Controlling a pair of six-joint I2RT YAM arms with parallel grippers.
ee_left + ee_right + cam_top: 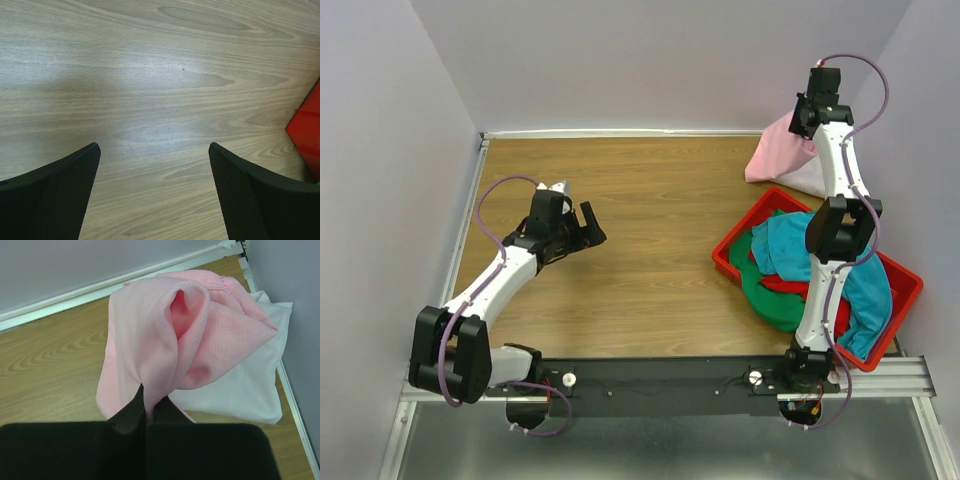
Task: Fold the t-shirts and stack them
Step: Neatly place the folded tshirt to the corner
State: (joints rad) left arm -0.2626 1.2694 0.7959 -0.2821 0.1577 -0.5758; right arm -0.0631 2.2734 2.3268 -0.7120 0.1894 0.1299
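A light pink t-shirt hangs bunched from my right gripper, whose jaws are shut on a fold of it. In the top view that pink t-shirt sits at the far right corner, under the right gripper. A white t-shirt lies flat beneath the pink one, against the right wall. Teal, green and red t-shirts are heaped in the red bin. My left gripper hovers open over bare wood at the left, holding nothing.
The red plastic bin stands at the right, near the right arm's base; its corner shows in the left wrist view. White walls close the table at the back and sides, with a rail along the far edge.
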